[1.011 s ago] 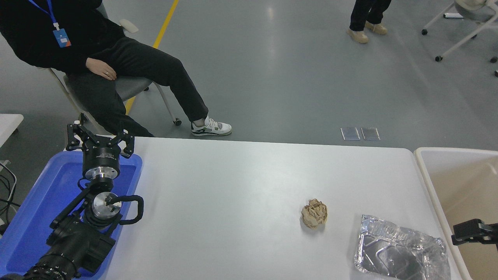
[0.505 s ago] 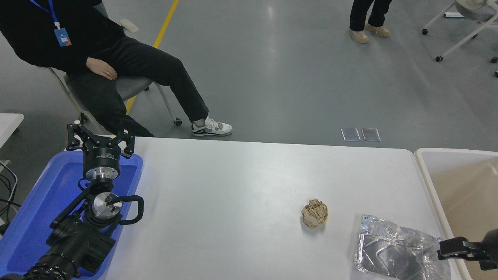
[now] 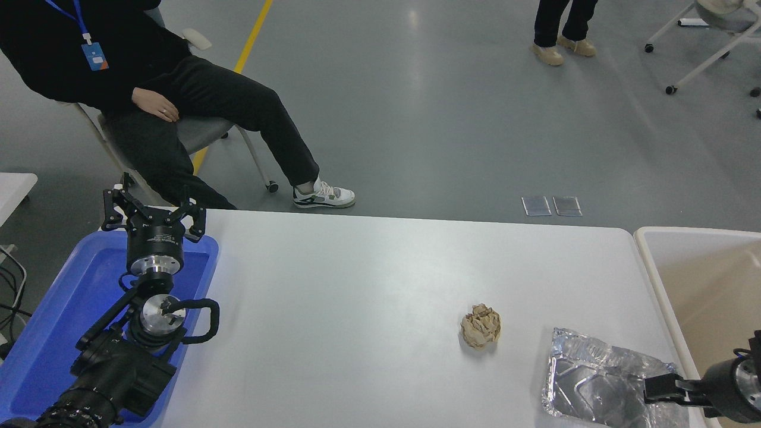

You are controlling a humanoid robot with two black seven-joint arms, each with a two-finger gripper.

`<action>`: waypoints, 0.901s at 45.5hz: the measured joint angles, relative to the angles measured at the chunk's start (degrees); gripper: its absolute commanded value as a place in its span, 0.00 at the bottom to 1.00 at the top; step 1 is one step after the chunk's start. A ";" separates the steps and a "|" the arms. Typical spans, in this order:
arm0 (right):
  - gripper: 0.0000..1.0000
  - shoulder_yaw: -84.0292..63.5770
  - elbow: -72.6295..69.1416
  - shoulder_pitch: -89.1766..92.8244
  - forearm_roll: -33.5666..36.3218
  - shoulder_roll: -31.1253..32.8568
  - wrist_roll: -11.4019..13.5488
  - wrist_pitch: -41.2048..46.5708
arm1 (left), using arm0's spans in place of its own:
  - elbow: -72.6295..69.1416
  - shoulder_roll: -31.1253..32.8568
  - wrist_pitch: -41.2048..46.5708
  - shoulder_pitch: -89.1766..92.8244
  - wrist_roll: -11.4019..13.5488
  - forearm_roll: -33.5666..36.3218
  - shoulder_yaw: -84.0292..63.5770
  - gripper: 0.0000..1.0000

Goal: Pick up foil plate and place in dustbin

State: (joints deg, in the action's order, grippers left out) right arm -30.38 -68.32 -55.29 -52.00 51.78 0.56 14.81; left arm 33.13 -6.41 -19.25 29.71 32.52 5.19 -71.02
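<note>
Currently: plate (image 3: 600, 380) at table's (image 3: 357, 297) near right corner, beside bin (image 3: 654, 279); ball (image 3: 480, 326) just left. Right gripper (image 3: 654, 392), grip indiscernible, now over plate's right edge, farther in than earlier. Left gripper (image 3: 151, 211) open over tray (image 3: 59, 309).

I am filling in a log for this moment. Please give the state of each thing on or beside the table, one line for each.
Crumpled silver foil plate: lying on the white table, not lifted.
Small tan paper ball: on the table, untouched.
Beige plastic dustbin: upright, open-topped.
Blue plastic tray: under the left arm.
Left gripper: open, parked.
Right gripper: over the plate's right edge.
</note>
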 measured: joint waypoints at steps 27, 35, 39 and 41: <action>0.25 0.11 4.45 3.80 -0.22 -3.59 -0.19 -5.04 | 0.00 0.00 0.00 0.00 0.00 0.00 0.00 0.99; 0.00 -0.08 4.78 4.17 -0.62 -3.76 -0.34 -5.97 | 0.00 0.00 0.00 0.00 0.00 0.00 0.00 0.99; 0.00 -0.13 4.87 4.28 -0.73 -3.80 -0.38 -6.66 | 0.00 0.00 0.00 0.00 0.00 0.00 0.00 0.99; 0.00 -0.15 4.87 4.34 -0.77 -3.82 -0.41 -6.98 | 0.00 0.00 0.00 0.00 0.00 0.00 0.00 0.99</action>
State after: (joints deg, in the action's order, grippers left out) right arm -30.54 -63.45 -50.95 -52.77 47.96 0.15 7.84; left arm 33.13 -6.42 -19.25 29.71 32.52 5.19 -71.02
